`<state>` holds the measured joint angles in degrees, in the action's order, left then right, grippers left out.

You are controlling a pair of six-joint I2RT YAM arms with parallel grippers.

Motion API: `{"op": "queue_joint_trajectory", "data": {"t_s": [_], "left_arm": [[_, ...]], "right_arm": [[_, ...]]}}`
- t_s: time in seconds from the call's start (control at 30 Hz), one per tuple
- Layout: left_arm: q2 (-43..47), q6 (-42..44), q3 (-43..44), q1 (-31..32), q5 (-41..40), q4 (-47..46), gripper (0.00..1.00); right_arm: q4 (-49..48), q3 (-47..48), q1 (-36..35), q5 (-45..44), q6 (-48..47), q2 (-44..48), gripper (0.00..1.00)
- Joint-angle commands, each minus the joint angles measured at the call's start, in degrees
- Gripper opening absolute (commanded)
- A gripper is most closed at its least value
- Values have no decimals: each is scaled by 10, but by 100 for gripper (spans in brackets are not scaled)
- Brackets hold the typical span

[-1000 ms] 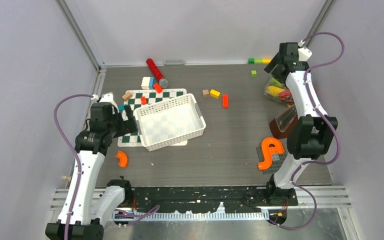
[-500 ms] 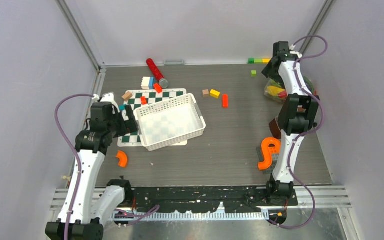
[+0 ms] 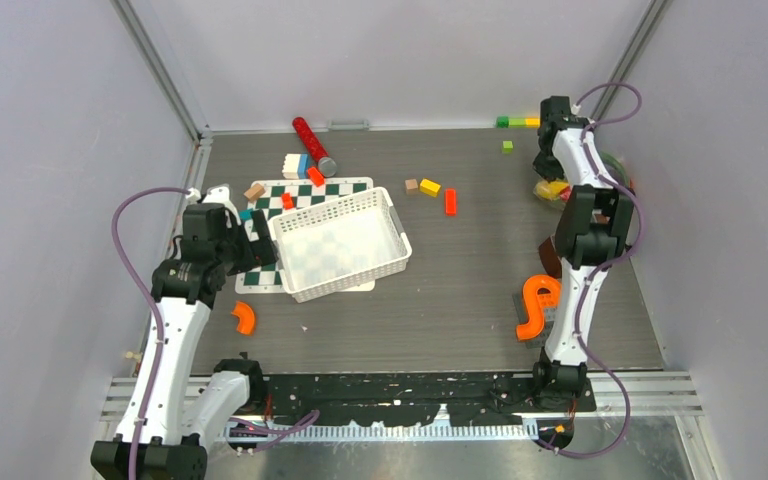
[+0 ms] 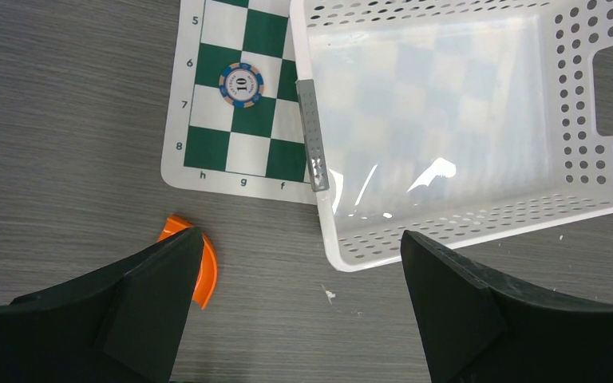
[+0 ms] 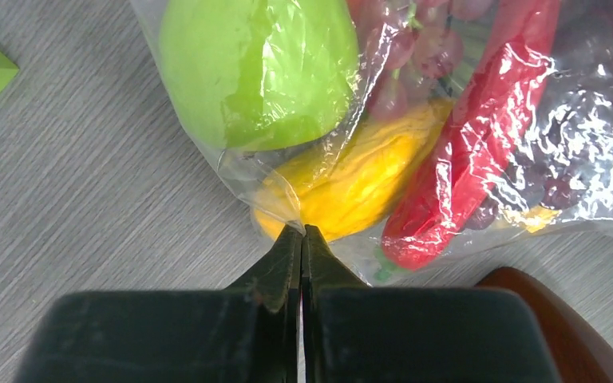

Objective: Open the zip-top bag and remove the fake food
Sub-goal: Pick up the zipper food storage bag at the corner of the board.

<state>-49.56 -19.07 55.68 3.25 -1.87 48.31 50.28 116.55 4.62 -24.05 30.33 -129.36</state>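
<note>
Just now, swung the right arm in and down over the zip-top bag (image 5: 583, 199), lying far to the right of the white basket (image 3: 350, 282) and slightly beyond it. Snapped the right gripper (image 5: 302, 231) from wide apart to fully clenched during that same short stretch. Caught, by the look of the wrist view, a thin fold of clear film at the bag's edge, right where the tips met. Judged this a first hold on the pouch rather than any opening of it. Found the green apple (image 5: 255, 68), yellow oblong piece (image 5: 359, 179), red chili (image 5: 479, 136) and dark grapes (image 5: 439, 48) all inside the plastic, with nothing taken out. Would probably need a second grip before pulling the mouth apart. Kept the left gripper (image 4: 302, 239) unmoved above the basket's near left corner, fingers released and spread wide, grasping nothing.

Could not find the orange zip strip in any view: covered by the arm from above, cut off past the frame at the wrist. Could not tell, therefore, whether pinched near the mouth or along a side seam. Could not confirm how much film sat between the tips. Saw no carrot or long green vegetable for certain. Made out only a corner of something dark brown (image 5: 559, 319), likewise far right of the basket.
</note>
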Motion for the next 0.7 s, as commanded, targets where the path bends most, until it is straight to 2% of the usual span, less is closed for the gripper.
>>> {"op": "queue_joint_trajectory", "data": {"t_s": [0.0,0.23,0.33,0.5,0.67], "left_arm": [[-3,3,5,-3,7,-8,99],[-6,3,6,-3,5,-6,99],[-5,3,5,-3,4,-5,99],[-9,3,6,-3,2,-4,99],[-7,3,7,-3,-7,-2,98]], "right_arm": [[-36,-5,-1,-17,-17,80,0],[-33,32,-9,32,-40,158,0],[-5,89,-31,44,-76,178,0],[40,135,-122,35,-123,203,0],[41,65,-227,18,-142,283,0]]}}
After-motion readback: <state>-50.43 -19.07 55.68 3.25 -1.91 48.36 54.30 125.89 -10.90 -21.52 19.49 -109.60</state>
